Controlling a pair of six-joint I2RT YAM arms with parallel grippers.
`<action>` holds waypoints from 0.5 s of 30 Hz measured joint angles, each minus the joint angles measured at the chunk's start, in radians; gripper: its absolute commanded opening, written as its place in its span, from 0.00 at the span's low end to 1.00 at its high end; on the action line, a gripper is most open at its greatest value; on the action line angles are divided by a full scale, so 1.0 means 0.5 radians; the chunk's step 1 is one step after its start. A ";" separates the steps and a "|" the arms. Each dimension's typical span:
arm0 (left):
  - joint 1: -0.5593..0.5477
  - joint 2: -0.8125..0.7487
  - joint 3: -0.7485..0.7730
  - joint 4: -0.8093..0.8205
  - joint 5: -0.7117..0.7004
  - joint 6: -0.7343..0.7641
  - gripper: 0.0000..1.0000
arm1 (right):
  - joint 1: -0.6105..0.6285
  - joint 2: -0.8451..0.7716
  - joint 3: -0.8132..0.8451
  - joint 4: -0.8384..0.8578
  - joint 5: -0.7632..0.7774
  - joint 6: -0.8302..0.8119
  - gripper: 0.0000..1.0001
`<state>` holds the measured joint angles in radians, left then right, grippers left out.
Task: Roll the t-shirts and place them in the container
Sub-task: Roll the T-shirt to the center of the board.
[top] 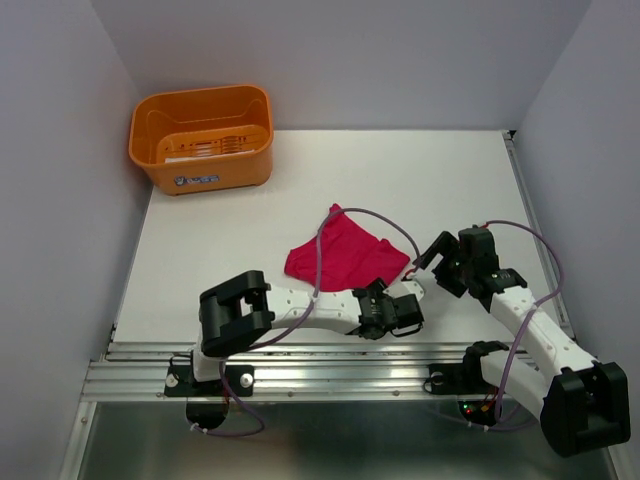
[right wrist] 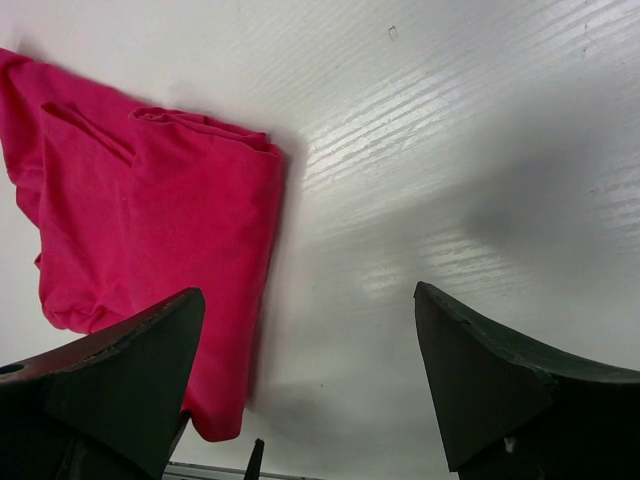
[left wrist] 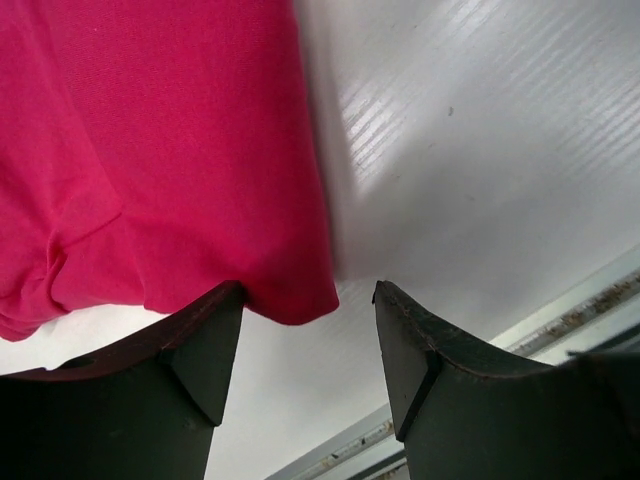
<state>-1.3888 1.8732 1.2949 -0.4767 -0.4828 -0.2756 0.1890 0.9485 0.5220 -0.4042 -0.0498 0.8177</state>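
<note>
Top external view shows the white tabletop (top: 240, 210) with the orange plastic basket (top: 202, 140) at its 11 o'clock corner, well apart from the work. The crimson-pink t-shirt of thin soft fabric (top: 345, 258) lies a little toward 6 o'clock from the middle. It is a folded, uneven patch and not yet a roll. A purple cable (top: 320, 255) of the left arm crosses over it in this view; whether it touches the cloth I cannot tell.

I judge two risks. The edges of the shirt are not straight, so a roll started now could come out crooked or loose. Also the cable could drag the cloth when the arm moves.

The left tool (left wrist: 308, 300) is at 5 o'clock of the shirt, jaws moderately apart and holding nothing; one corner of the hem lies just at the gap. The right tool (right wrist: 308, 300) is at 3 o'clock of the shirt, jaws wide apart and empty, over bare tabletop.
</note>
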 measured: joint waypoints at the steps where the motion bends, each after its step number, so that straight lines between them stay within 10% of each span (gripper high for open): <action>1: 0.000 0.024 0.006 0.003 -0.014 0.006 0.64 | 0.000 0.000 -0.001 0.000 -0.002 0.000 0.91; 12: 0.009 0.221 0.063 0.030 -0.191 0.032 0.51 | 0.000 0.000 -0.001 0.000 -0.033 -0.003 0.91; 15: 0.040 0.221 0.063 0.046 -0.188 0.047 0.29 | 0.000 0.000 -0.001 -0.001 -0.060 -0.008 0.91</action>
<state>-1.3689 1.9839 1.3266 -0.4538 -0.5766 -0.2520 0.1890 0.9485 0.5217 -0.4046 -0.0799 0.8139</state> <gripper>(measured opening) 0.453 0.911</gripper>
